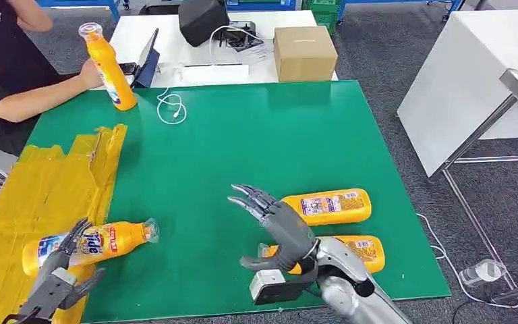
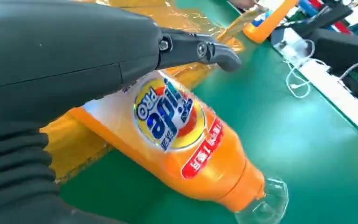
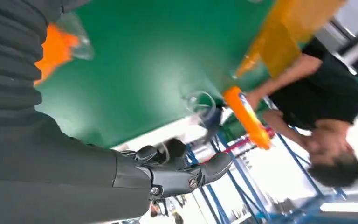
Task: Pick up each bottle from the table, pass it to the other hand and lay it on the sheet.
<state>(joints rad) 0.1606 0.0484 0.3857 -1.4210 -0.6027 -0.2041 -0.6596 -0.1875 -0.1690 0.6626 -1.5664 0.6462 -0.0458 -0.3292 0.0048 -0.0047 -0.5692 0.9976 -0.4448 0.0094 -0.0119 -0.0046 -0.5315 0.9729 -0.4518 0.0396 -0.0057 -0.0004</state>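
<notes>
An orange Tide bottle lies on its side at the edge of the yellow sheet, its clear cap out over the green table. My left hand hovers at its base end with fingers spread over the label, not clasping it. Two more orange bottles lie at the near right: both partly behind my right hand and arm. My right hand is raised beside them, fingers apart and empty. A fourth bottle stands upright at the far left corner, a person's hand beside it.
The person's arm reaches in at the far left. A white cable lies on the far part of the green table. Behind it a white table carries a cardboard box and a black bag. Another white table stands to the right.
</notes>
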